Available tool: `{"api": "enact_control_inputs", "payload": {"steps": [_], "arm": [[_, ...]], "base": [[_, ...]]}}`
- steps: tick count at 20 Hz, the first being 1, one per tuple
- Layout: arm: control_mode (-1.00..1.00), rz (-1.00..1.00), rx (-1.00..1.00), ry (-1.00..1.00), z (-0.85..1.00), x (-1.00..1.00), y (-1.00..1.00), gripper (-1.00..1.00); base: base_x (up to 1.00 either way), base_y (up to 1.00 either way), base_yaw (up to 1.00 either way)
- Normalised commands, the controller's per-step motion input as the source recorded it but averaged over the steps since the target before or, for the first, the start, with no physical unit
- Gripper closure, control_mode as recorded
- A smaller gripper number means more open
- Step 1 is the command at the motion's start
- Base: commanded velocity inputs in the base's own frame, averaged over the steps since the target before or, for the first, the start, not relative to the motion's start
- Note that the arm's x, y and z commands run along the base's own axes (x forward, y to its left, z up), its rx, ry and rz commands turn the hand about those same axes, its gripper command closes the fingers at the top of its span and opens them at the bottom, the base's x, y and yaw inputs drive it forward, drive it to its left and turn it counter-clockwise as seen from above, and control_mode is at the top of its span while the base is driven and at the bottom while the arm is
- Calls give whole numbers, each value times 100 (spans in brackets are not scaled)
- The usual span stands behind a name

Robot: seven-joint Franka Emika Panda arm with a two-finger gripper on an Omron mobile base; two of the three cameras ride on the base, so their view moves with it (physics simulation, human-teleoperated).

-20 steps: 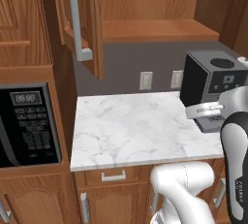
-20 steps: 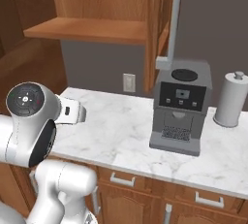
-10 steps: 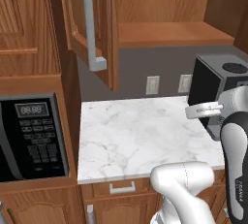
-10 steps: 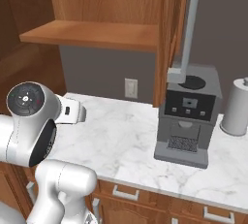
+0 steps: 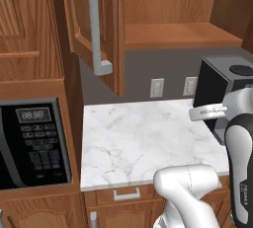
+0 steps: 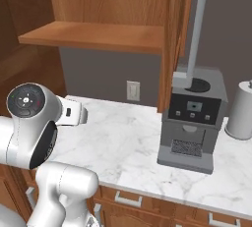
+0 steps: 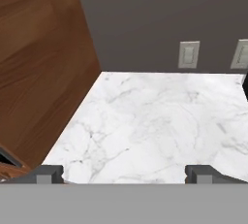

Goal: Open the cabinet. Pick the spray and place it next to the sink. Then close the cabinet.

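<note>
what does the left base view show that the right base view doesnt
Left base view alone: a black microwave built into the wooden cabinetry at the left, and the open cabinet door on that side with its grey bar handle.

Right base view alone: a paper towel roll standing on the counter to the right of the coffee machine, and the coffee machine's front panel.

Both: the white marble counter, the coffee machine, the wall outlets, the cabinet's open shelf, and the drawers below the counter edge.
</note>
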Motion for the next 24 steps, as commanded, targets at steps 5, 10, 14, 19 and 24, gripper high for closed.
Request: {"api": "enact_control_inputs", "payload": {"steps": [5,10,14,19,24], "arm": [[100,0,0,0,0,0,0,-100],[100,0,0,0,0,0,0,-100],[100,0,0,0,0,0,0,-100],[100,0,0,0,0,0,0,-100],[100,0,0,0,0,0,0,-100]], "base": [[49,5,-1],[21,3,0],[0,0,0],[0,0,0],[0,0,0]]}}
